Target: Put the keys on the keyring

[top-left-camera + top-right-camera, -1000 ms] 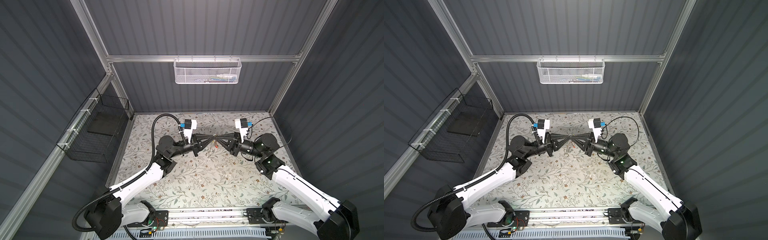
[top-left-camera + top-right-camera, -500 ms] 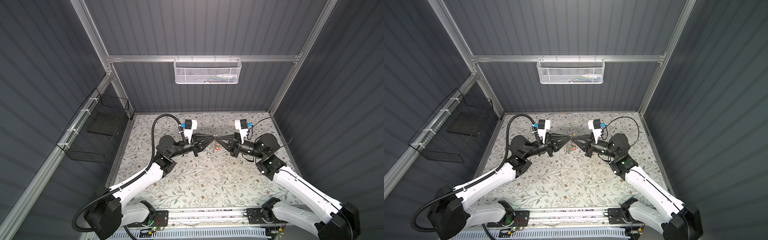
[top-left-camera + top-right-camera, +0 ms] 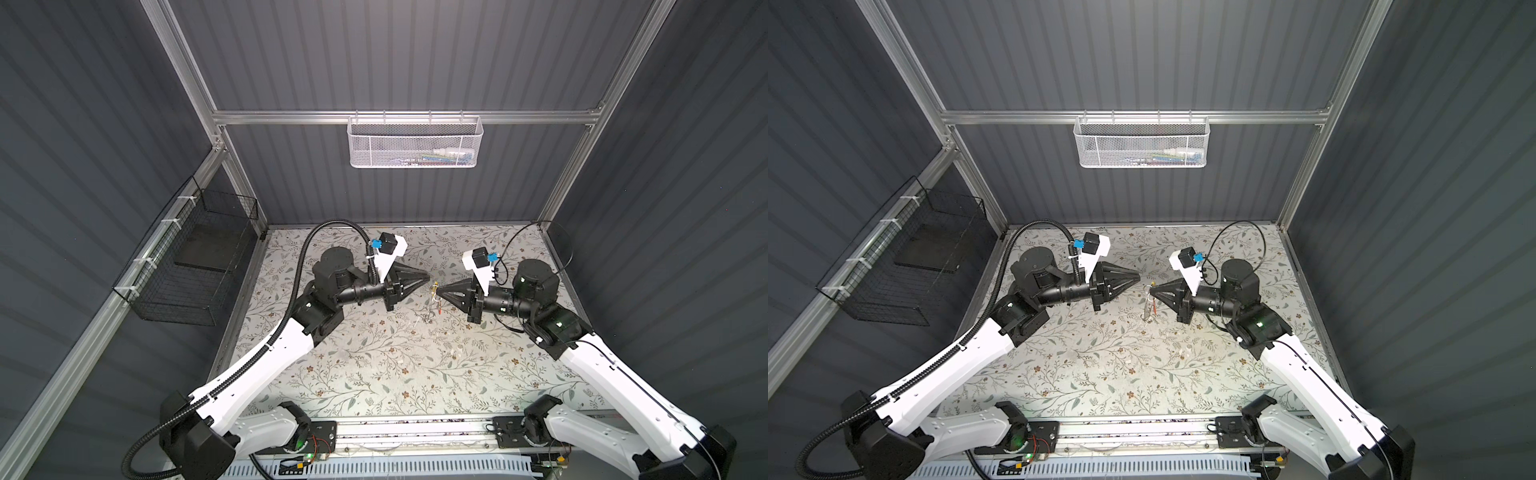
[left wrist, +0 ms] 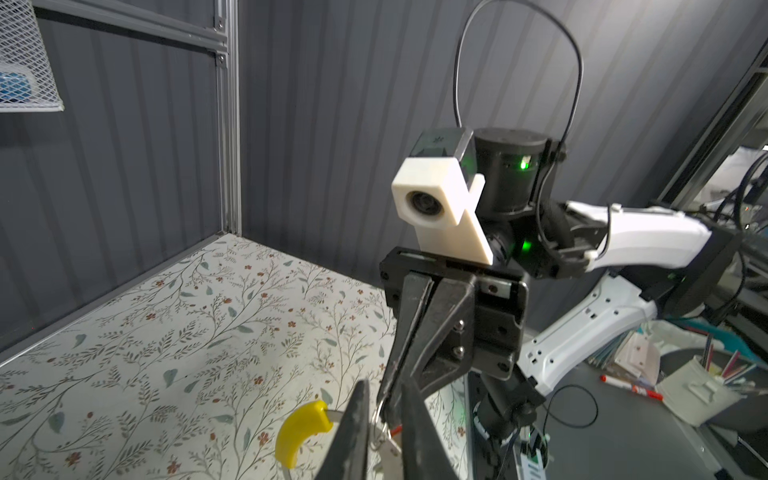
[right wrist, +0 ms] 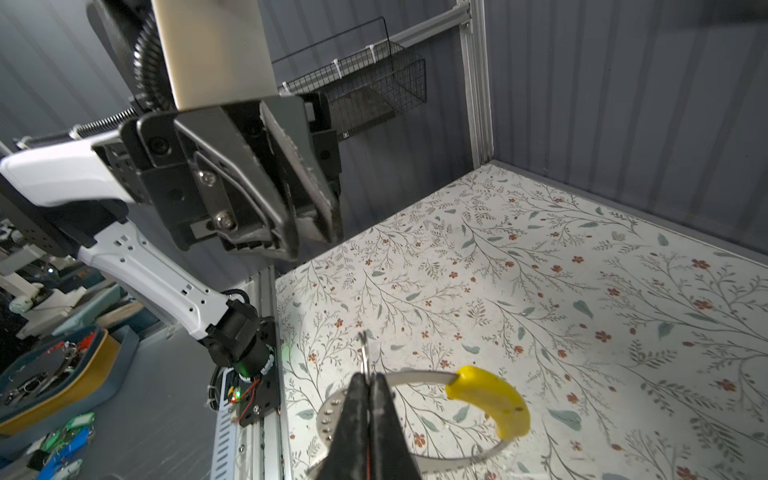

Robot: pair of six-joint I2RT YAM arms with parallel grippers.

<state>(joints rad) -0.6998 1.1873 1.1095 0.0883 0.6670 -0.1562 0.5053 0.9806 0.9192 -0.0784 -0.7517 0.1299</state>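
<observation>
My right gripper [image 5: 368, 384] is shut on the thin grey band of the keyring [image 5: 417, 377]. Its yellow section [image 5: 490, 401] curves just beside the fingers. A small wire ring [image 5: 365, 353] pokes out past the tips. In both top views the keyring [image 3: 435, 287] hangs edge-on from the right gripper [image 3: 440, 291], above the table. The keys [image 3: 428, 318] and their red tag [image 3: 439, 309] dangle under it. My left gripper [image 3: 428, 276] stands a short way to the left, slightly open and holding nothing. The keys [image 4: 390, 451] show beyond its fingers [image 4: 353, 432].
A floral mat [image 3: 395, 365] covers the table between grey walls. A white mesh basket [image 3: 415, 143] hangs on the back rail. A black wire basket [image 3: 187, 270] hangs on the left wall. Both arms meet over the back half of the mat.
The left gripper has opened and let go. The right gripper stays shut, and the red tag and keys now hang free below it.
</observation>
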